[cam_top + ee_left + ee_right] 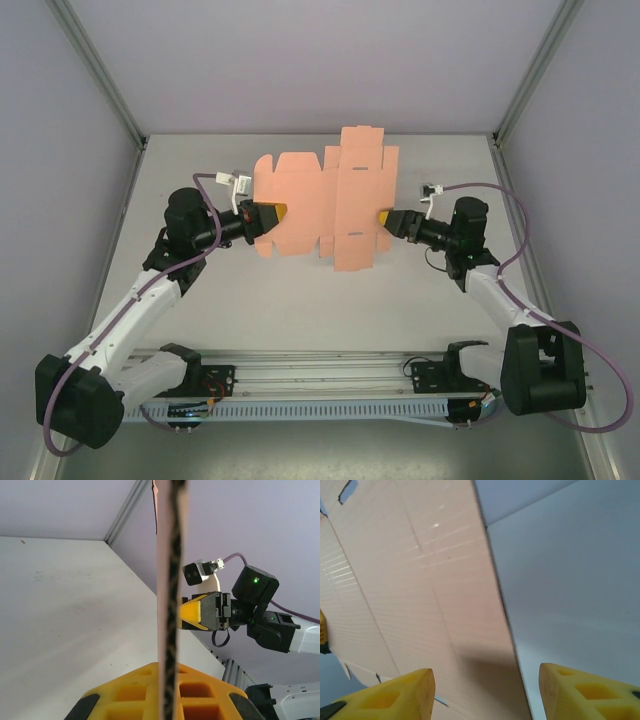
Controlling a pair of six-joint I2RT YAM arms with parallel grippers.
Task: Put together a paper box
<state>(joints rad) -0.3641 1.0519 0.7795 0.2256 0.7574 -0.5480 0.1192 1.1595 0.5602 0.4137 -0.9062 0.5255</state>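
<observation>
Right now the paper box (325,205) is no box at all: it is a flat salmon-pink die-cut sheet with its flaps and tabs unfolded. It is held up off the worktop (300,310) in the upper middle of the top view, broad face showing to that camera. Your left gripper (262,218) is clamped on the sheet's left edge. In the left wrist view the card runs edge-on straight down the frame into the yellow pads at the bottom. Your right gripper (393,222) sits at the sheet's right edge. In the right wrist view its two yellow fingers (385,695) stand apart in the lower corners, and the card's edge runs down between them. You cannot tell from here whether either finger touches the card. My judgement is that you are near the very start: the sheet is lifted, no crease looks folded, and the step in hand is getting a second hold. The next move calls for closing the right gripper squarely on that edge, away from the slot cuts. Then fold a side panel along its score line, with the left as the anchor. Thin card held by one edge will likely flex or twist, so go gently.
</observation>
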